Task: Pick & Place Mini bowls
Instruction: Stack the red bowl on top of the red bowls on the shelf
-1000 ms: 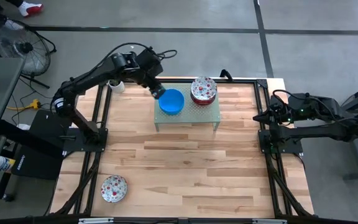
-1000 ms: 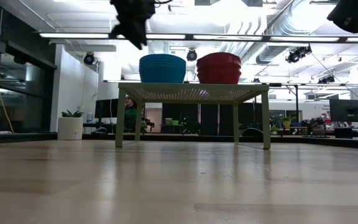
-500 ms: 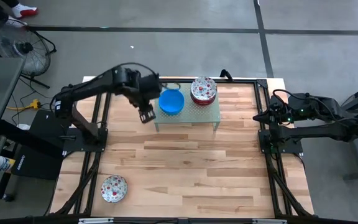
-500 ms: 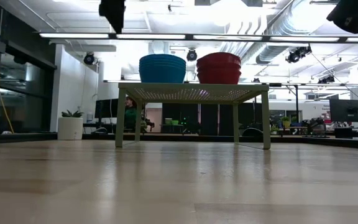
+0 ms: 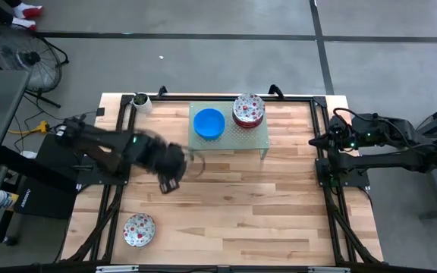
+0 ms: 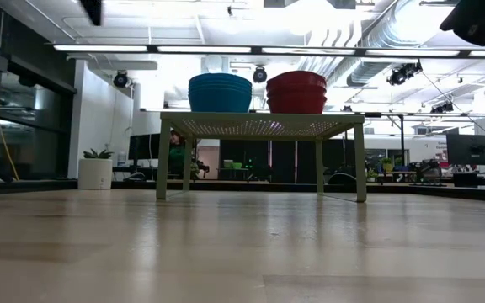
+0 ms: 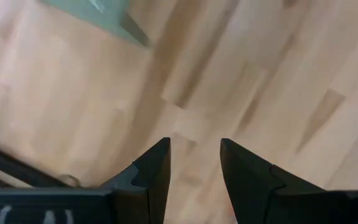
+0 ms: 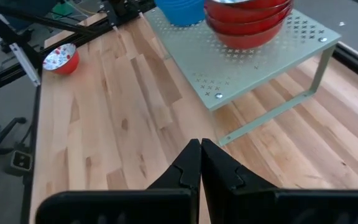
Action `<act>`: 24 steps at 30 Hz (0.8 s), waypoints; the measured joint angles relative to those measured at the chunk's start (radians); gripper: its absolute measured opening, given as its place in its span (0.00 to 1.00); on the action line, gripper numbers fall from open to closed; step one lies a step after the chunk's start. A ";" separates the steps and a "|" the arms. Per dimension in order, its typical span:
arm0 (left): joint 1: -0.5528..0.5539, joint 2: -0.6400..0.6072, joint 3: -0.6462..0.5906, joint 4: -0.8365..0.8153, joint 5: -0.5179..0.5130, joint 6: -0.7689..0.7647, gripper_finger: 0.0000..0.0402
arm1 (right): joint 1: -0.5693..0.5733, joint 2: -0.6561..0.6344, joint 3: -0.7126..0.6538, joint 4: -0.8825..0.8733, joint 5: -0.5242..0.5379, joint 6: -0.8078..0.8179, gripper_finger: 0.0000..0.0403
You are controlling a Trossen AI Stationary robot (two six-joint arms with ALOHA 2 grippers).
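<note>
Wooden planks fill the table point(image 5: 279, 197), where the left gripper point(image 5: 168, 184) hangs with fingers apart and empty. One speckled bowl point(image 5: 138, 229) sits alone nearer the front edge, down and to its left; blue bowls point(image 5: 209, 123) and red-sided speckled bowls point(image 5: 248, 111) stay stacked on the green shelf point(image 5: 256, 136) beyond it. Small, stiff and probably light, the lone bowl looks best pinched at its rim. At the table's right edge, the right gripper point(image 8: 200, 163) waits closed.

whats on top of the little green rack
Two stacks of mini bowls sit on the green rack: the blue stack and the floral stack with red outsides. Each top bowl looks empty; the insides of those beneath are covered.
</note>
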 joint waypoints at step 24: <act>-0.603 -0.260 -0.803 0.641 0.079 -0.599 0.34 | 0.000 0.002 0.000 0.000 0.047 -0.002 0.00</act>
